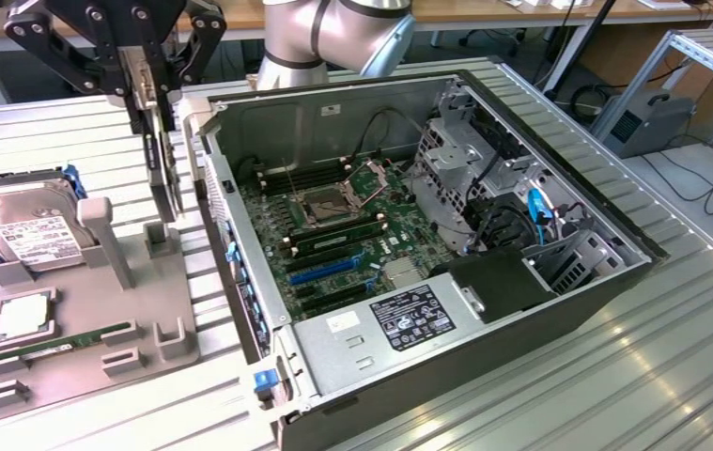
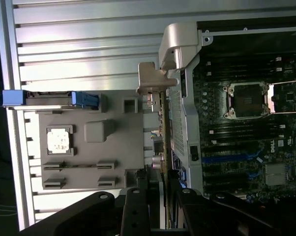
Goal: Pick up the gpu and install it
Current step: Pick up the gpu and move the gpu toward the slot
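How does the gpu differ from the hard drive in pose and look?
The gpu hangs on edge in the gripper; the hard drive sits in the grey holder. The gpu is thin and dark; the hard drive is boxy, silver, white-labelled. Both are outside the computer case.

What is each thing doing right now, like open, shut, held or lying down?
computer case, open, side panel off.
gripper, shut on the gpu.
gpu, held on edge beside the computer case, not yet installed.
processor socket, lid open.
hard drive, propped in the grey holder.
RAM stick, lying in the grey holder.
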`<action>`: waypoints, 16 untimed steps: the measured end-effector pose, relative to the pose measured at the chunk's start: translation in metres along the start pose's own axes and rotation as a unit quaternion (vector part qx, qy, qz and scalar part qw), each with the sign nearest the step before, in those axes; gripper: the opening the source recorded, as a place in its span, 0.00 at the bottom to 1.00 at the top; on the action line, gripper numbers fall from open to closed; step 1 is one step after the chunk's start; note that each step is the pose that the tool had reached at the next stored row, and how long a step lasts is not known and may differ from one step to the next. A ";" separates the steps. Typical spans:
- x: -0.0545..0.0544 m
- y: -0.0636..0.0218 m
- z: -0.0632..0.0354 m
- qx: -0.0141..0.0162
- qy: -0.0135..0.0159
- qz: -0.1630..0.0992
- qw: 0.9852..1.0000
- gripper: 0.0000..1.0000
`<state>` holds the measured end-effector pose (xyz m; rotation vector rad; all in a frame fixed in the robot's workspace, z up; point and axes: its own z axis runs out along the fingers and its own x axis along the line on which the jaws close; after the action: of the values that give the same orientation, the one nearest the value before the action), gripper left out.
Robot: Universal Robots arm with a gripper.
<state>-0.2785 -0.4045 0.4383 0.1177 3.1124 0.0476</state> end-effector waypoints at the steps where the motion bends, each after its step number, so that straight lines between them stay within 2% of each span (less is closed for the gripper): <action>1: -0.001 0.0000 0.0000 0.000 0.000 0.000 1.000 0.27; 16: -0.008 0.0006 0.0002 0.000 0.000 0.000 1.000 0.27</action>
<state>-0.2702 -0.4045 0.4383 0.1177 3.1124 0.0476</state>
